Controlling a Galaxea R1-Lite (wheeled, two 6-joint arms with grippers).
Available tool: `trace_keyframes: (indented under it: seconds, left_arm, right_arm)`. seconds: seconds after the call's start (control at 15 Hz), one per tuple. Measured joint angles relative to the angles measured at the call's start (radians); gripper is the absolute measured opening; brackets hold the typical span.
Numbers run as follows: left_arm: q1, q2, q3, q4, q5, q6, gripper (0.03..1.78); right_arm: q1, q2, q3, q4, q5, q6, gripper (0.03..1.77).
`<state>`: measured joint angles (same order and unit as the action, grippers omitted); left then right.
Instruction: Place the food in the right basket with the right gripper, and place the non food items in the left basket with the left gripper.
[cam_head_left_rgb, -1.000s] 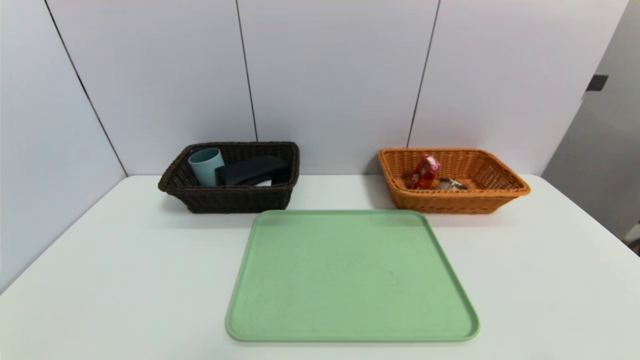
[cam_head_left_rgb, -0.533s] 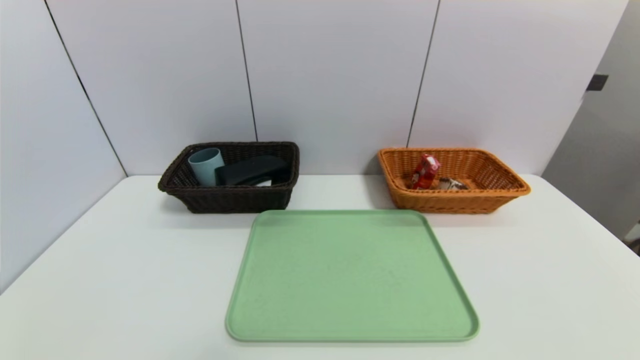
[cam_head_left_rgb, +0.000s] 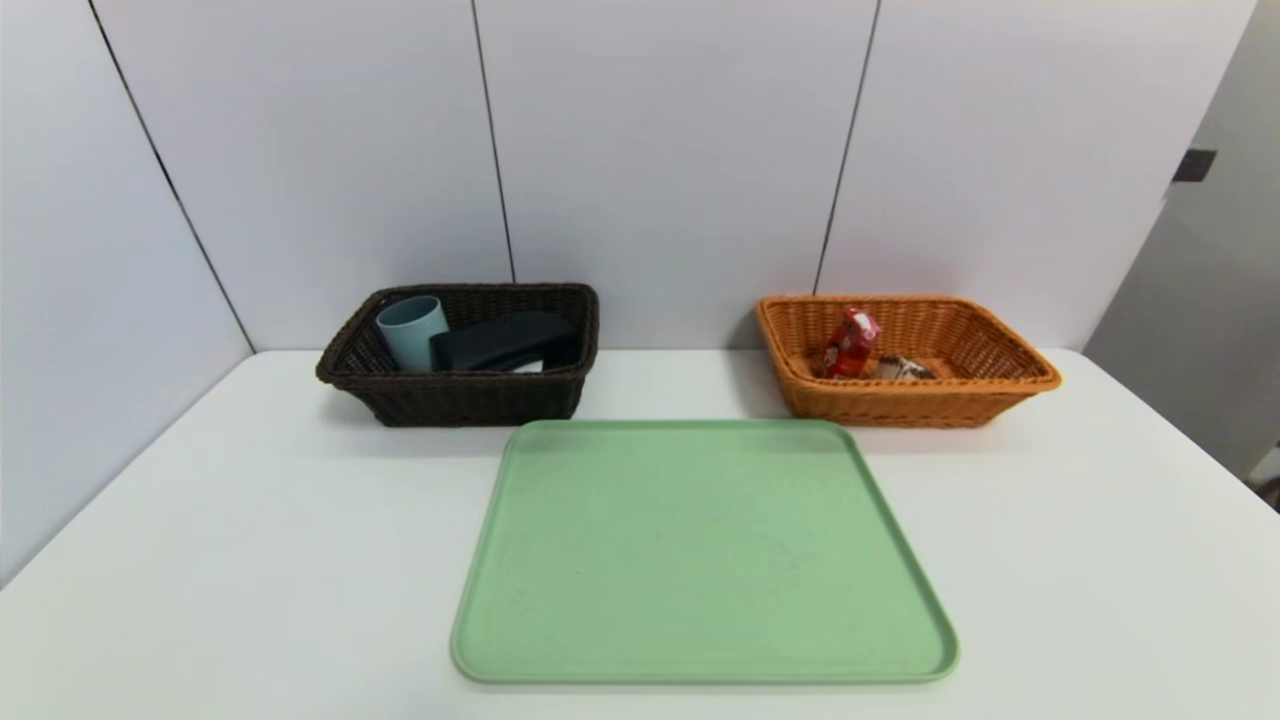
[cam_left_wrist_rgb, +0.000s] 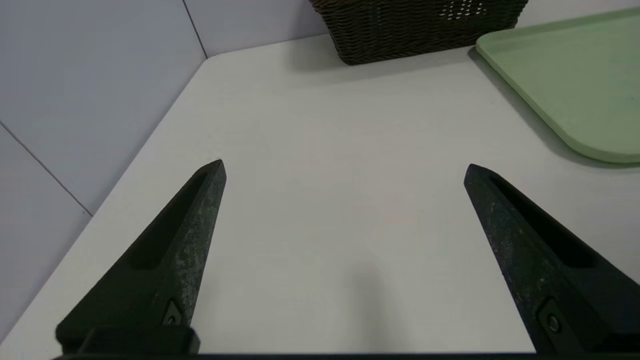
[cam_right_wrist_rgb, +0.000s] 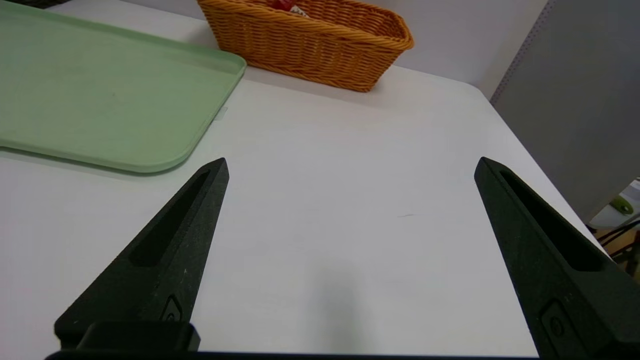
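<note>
With both the left claw (cam_left_wrist_rgb: 345, 170) and the right claw (cam_right_wrist_rgb: 350, 167) spread wide and empty over the bench (cam_head_left_rgb: 250, 520), the light, crushable red carton (cam_head_left_rgb: 851, 343) is seen sorted into the orange basket (cam_head_left_rgb: 1000, 385), best pinched across its flat sides.

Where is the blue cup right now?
In the head view, the teal-blue cup stands in the left end of the dark brown basket, on the robot's left, right beside the black pouch.

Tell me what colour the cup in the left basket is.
The cup is pale teal-blue. It shows best in the head view, standing in the dark brown basket.
</note>
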<state>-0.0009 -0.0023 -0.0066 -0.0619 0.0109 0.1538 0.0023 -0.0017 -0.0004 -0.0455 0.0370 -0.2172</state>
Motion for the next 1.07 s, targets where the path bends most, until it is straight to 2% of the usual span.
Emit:
trace_keyframes:
  seconds: [0.2,0.33,0.73,1.07]
  left_arm:
    - [0.0,0.0,0.006,0.005,-0.008,-0.044,1.69]
    - [-0.001,0.0,0.006,0.061,-0.01,-0.093,1.69]
    - [-0.001,0.0,0.007,0.055,-0.001,-0.193,1.69]
    - [0.0,0.0,0.007,0.055,0.0,-0.197,1.69]
  right_arm:
    - [0.0,0.0,0.0,0.05,0.008,0.023,1.7]
    - [0.0,0.0,0.0,0.051,0.008,0.025,1.7]
    - [0.0,0.0,0.0,0.051,0.008,0.026,1.7]
    - [0.0,0.0,0.0,0.052,0.005,0.049,1.7]
